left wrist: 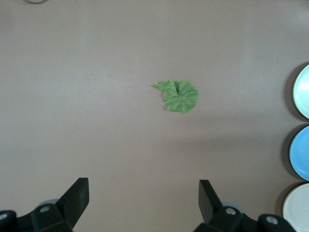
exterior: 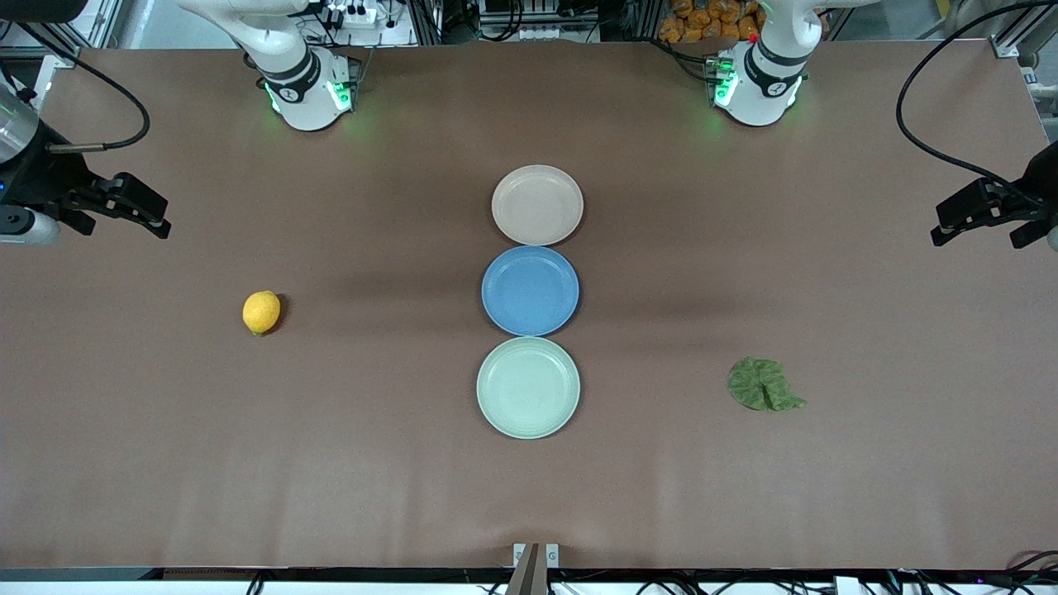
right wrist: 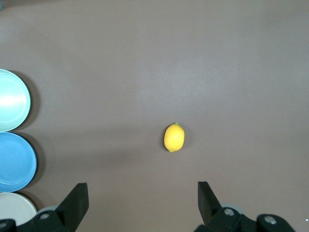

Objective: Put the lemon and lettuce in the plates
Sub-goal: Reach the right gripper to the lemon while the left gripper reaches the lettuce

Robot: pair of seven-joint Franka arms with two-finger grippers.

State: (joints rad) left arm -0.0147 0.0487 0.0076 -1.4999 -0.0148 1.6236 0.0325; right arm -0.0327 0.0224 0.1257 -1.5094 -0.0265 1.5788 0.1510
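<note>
both claws spread and empty, nothing plated yet.
i note the lemon point(exterior: 261, 312) toward the right arm's table end, nearest the right claw point(exterior: 124, 207); the lettuce point(exterior: 763, 385) toward the left arm's end, nearest the left claw point(exterior: 984, 213); beige plate point(exterior: 537, 205) and mint plate point(exterior: 528, 387) mid-table.

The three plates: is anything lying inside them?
No. The beige plate, blue plate and green plate show bare insides; what lies under them is covered.
</note>
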